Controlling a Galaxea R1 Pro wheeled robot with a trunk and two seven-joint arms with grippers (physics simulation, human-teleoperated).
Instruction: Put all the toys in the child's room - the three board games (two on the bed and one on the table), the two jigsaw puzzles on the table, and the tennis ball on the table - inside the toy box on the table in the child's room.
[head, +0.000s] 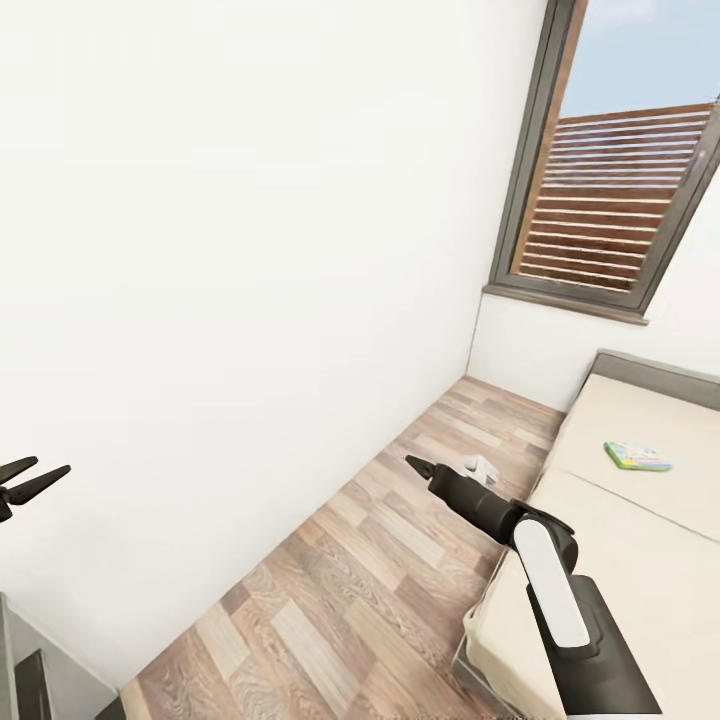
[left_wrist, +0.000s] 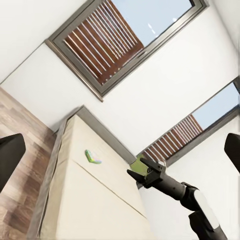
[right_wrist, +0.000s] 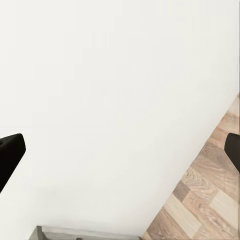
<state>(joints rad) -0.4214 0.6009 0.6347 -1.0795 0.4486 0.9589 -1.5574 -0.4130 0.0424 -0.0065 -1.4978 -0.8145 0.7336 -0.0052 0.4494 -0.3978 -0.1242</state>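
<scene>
One board game (head: 637, 456), a flat colourful box with green edges, lies on the cream cover of the bed (head: 640, 540) at the right. The left wrist view shows the same board game (left_wrist: 92, 157) on the bed (left_wrist: 90, 200). My right gripper (head: 412, 462) hangs open over the wood floor beside the bed, holding nothing. In the left wrist view the right gripper (left_wrist: 136, 166) has a green patch behind it that I cannot identify. My left gripper (head: 52, 464) is open and empty at the far left, in front of the white wall. The toy box, the jigsaw puzzles and the tennis ball are out of view.
A wood-plank floor strip (head: 400, 560) runs between the white wall (head: 250, 250) and the bed. A grey-framed window (head: 610, 200) with brown slats is above the bed head. A grey furniture edge (head: 20, 680) shows at the lower left.
</scene>
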